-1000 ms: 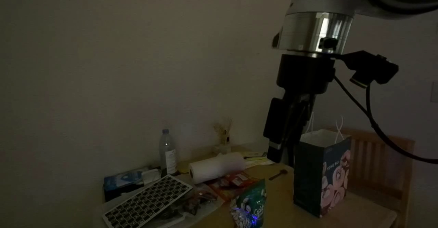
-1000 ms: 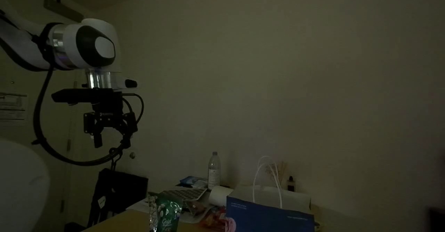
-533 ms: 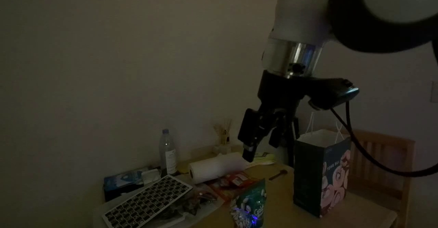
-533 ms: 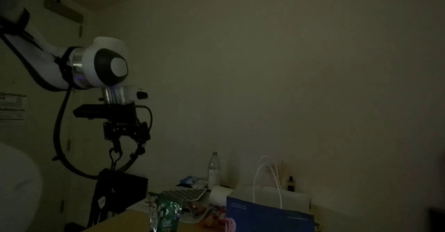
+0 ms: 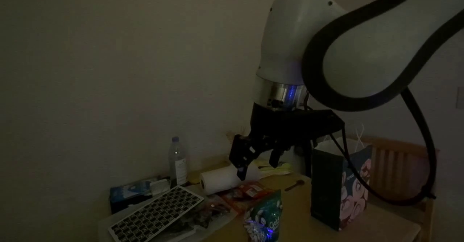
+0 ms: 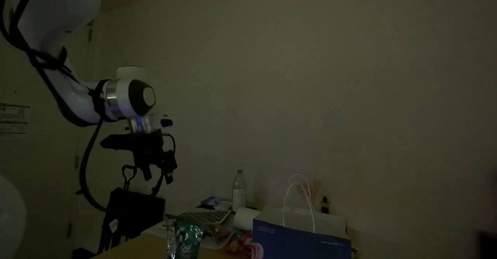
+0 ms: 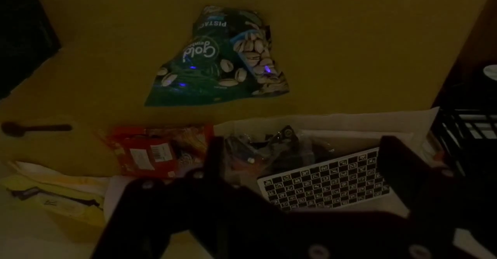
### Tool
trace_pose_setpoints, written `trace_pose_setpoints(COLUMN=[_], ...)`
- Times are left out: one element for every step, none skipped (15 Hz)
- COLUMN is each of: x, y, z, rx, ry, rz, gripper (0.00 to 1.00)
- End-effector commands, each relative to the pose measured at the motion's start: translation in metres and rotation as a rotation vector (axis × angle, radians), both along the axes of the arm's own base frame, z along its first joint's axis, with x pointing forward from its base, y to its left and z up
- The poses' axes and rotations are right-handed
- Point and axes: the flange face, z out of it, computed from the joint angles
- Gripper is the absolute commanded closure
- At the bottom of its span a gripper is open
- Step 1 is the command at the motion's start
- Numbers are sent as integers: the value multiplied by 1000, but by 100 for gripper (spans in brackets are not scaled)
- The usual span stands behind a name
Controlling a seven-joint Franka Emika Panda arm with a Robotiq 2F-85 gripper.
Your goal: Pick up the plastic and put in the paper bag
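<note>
A shiny green plastic pouch (image 5: 267, 213) with printed pistachios stands on the table, also visible in an exterior view (image 6: 185, 235) and the wrist view (image 7: 217, 68). Crumpled clear plastic (image 7: 268, 150) with dark and reddish bits lies beside the checkered board. The paper bag (image 5: 328, 187) stands upright, handles up, right of the pouch; it shows dark blue in an exterior view (image 6: 303, 241). My gripper (image 5: 258, 171) is open and empty, above the table and higher than the pouch. In the wrist view, the gap between its fingertips (image 7: 302, 140) shows the board and clear plastic far below.
A checkered board (image 5: 156, 213), a clear bottle (image 5: 177, 164), a white paper roll (image 5: 221, 180) and red packets (image 5: 250, 190) crowd the table's wall side. A dark spoon (image 5: 294, 185) lies near the bag. A wooden chair (image 5: 402, 169) stands behind the bag.
My gripper has come down in both exterior views, moving left in one and right in the other. It stays open. The pouch, bag and other table things have not moved.
</note>
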Motion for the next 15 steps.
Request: trace_pose_setpoints(x=[0, 0, -2, -4, -8, -12, -17, -21, -25, -15, -19, -22, -23, -23, -23], y=[-3, -4, -4, -6, -6, -6, -4, 0, 4, 1, 4, 7, 7, 7, 6], z=[-3, -6, -13, -17, -22, -26, -31, -35, -33, -35, -37, -37, -36, -36, -35], rx=[-8, 0, 2, -5, -19, -34, -55, -77, -104, -62, -80, -86, -89, -90, -90], ry=[-27, -34, -40, -49, -63, -75, -87, -94, -66, -54, -47, -44, -44, -45, -45], rz=[-129, -178, -235, -290, -342, -391, -439, -488, -477, -435, -450, -455, -457, -458, -460], gripper=[0, 0, 0, 0, 0, 0, 0, 0, 0, 0, 0, 0, 0, 0, 0])
